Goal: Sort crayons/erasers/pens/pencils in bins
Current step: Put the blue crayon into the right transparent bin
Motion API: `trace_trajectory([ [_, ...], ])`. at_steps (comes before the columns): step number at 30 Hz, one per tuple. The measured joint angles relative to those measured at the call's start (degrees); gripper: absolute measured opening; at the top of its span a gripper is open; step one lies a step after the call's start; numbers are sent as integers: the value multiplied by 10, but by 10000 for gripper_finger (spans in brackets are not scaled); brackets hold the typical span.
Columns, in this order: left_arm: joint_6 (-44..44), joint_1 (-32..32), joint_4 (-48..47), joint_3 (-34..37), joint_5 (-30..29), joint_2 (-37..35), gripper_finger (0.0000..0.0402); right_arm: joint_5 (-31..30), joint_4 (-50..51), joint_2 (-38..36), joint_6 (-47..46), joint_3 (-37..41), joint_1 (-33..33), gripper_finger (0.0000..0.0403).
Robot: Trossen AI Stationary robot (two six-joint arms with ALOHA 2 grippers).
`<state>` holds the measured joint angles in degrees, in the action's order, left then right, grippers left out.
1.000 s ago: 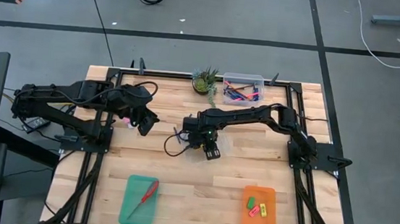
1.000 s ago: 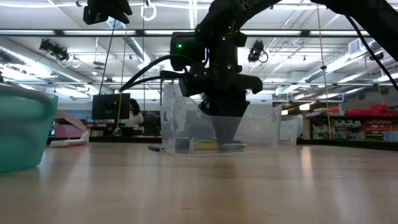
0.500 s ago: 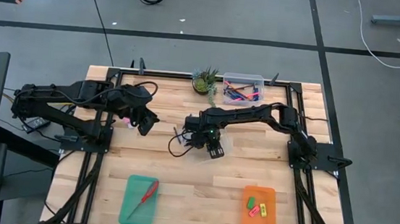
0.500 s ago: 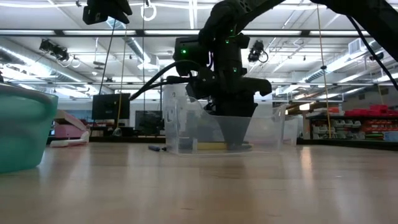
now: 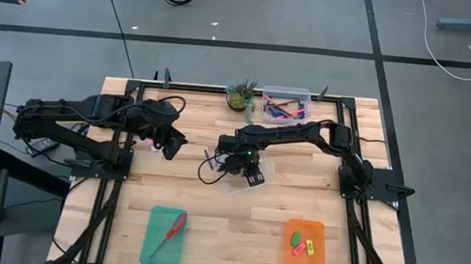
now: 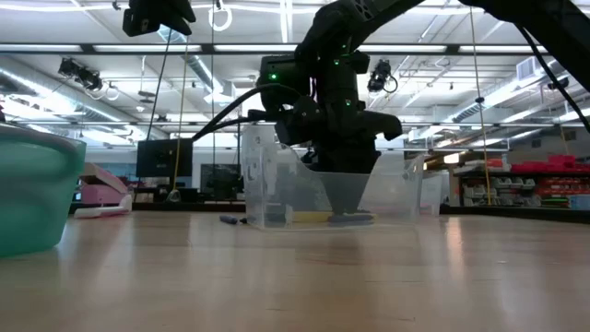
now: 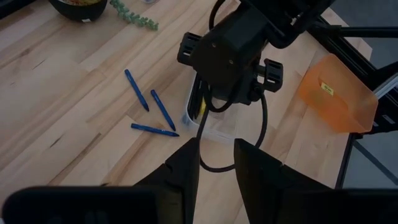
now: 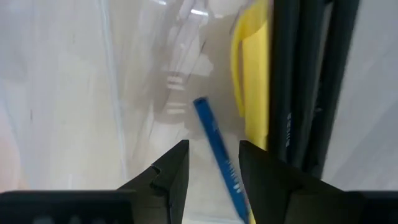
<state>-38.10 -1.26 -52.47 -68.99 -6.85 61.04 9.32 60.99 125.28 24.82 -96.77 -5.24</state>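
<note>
My right gripper points down into a clear bin at the table's middle, open. Between its fingers in the right wrist view, a blue pen lies on the bin's floor. Beside the pen lie a yellow marker and dark pencils. Whether a finger touches the pen, I cannot tell. Three more blue pens lie on the table just left of the bin. My left gripper waits open over the table's left part, holding nothing.
A second clear bin with coloured sticks stands at the far edge beside a small potted plant. At the near edge sit a teal tray holding a red-handled tool and an orange tray holding small erasers.
My right gripper has turned a little about its own downward line inside the clear bin, staying at the same spot. The left arm has kept still.
</note>
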Motion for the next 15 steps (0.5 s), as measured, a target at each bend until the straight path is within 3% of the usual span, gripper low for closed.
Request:
trace_trajectory([
  [6,-3,0,-1,0,0,0,107,-9,-51,1,1,13,0,146],
  [15,-3,0,-1,0,0,0,105,-43,-47,0,4,29,7,146],
])
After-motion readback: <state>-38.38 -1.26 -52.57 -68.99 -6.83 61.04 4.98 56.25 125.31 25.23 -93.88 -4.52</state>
